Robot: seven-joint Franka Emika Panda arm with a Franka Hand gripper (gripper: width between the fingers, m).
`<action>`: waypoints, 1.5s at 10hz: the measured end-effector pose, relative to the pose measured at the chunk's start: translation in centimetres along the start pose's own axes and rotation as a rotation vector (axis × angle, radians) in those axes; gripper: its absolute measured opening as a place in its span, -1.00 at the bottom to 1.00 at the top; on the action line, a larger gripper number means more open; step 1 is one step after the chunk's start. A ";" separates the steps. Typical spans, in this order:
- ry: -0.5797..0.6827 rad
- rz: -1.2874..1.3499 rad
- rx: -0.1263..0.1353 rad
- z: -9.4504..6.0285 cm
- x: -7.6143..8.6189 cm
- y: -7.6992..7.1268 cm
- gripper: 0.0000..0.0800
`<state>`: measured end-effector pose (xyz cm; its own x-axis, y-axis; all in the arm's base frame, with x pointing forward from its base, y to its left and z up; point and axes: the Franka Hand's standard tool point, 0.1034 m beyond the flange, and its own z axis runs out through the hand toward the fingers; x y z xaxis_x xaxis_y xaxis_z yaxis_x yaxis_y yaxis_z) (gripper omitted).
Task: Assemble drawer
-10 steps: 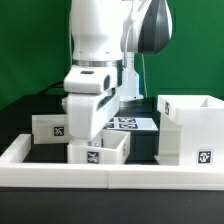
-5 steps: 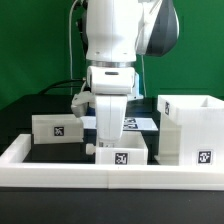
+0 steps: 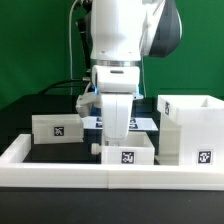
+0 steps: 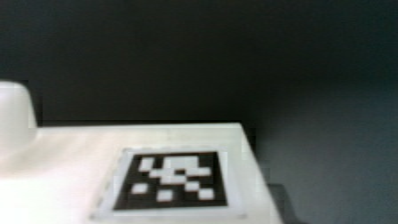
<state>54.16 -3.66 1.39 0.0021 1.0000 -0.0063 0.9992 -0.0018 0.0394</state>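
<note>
Looking from outside, we see the gripper [image 3: 117, 138] down at a tray [image 3: 127, 152] just beside the shell [image 3: 188, 128], with the second tray [image 3: 57, 128] toward the exterior view's left. At the wrist, we see a tag [image 4: 175, 180] on white plastic. We cannot tell whether the jaws pinch.

Shell [image 3: 188, 128] ext. view's right; tray [image 3: 127, 152] just beside; 2nd tray [image 3: 57, 128] left.

Arm upright, wrist pointing straight down.
White arm [image 3: 118, 35] stands vertical mid-scene; gripper [image 3: 116, 128] hangs low beneath it, fingertips out of sight, jaw spacing unreadable in either view.
</note>
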 end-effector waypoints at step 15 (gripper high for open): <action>-0.001 -0.011 0.008 0.4 2.4 0.1 -0.89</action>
<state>54.25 -1.25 0.95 -0.0089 0.9999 -0.0080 0.9995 0.0091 0.0316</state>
